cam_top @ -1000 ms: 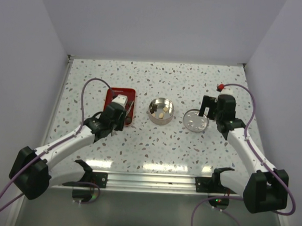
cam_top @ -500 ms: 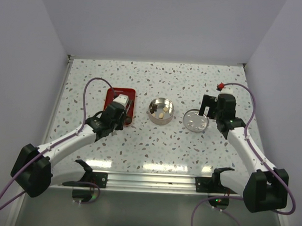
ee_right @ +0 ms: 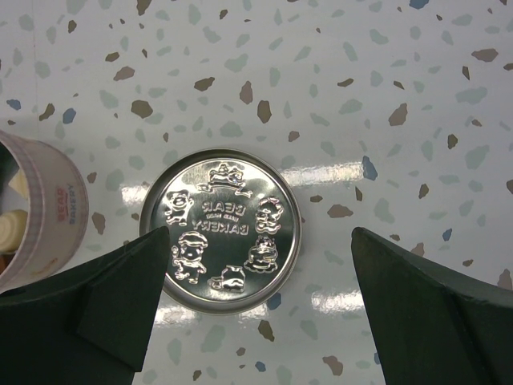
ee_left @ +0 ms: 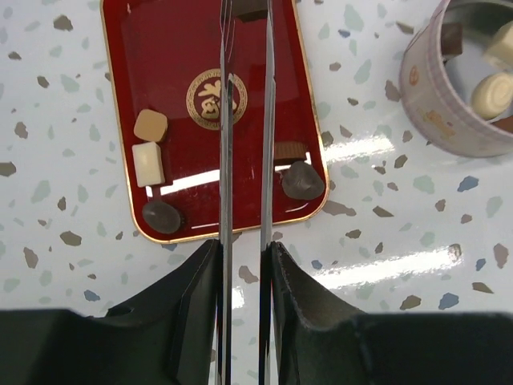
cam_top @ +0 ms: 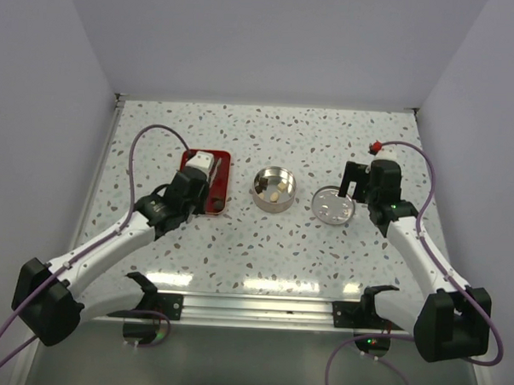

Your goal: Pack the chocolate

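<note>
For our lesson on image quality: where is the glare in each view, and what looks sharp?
Top external: a row of white reflections on the table near its front edge. Left wrist: a bright streak across the red tray, another on the table beside it. Right wrist: glare patches on the table by the lid, whose embossed figures are sharp.

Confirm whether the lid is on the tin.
No, the lid lies flat on the table, beside the open tin.
</note>
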